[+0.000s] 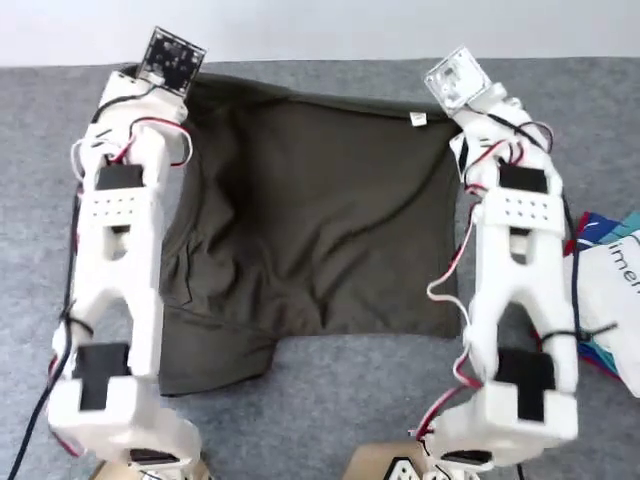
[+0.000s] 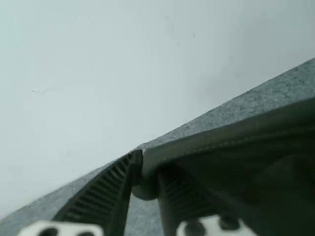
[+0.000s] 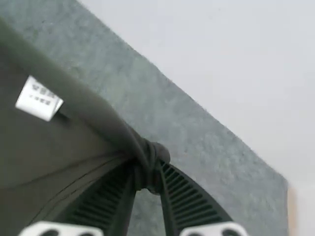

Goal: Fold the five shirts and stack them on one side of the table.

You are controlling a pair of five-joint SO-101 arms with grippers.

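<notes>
A dark olive shirt (image 1: 320, 220) is held up by its far edge over the grey felt table between the two arms, with a small white label (image 1: 418, 120) near its far edge. My left gripper (image 2: 142, 174) is shut on the shirt's far left edge (image 2: 221, 142), close to the table's far edge. My right gripper (image 3: 147, 177) is shut on the bunched far right corner (image 3: 147, 157) of the same shirt; the white label (image 3: 39, 98) lies beside it. From above, the left arm's wrist (image 1: 170, 60) and the right arm's wrist (image 1: 460, 85) stand over the shirt's far corners.
A white garment with blue and red print (image 1: 612, 290) lies at the table's right edge, beside the right arm. The grey table (image 1: 350, 400) is bare in front of the shirt. A pale wall (image 2: 123, 59) rises just past the far edge.
</notes>
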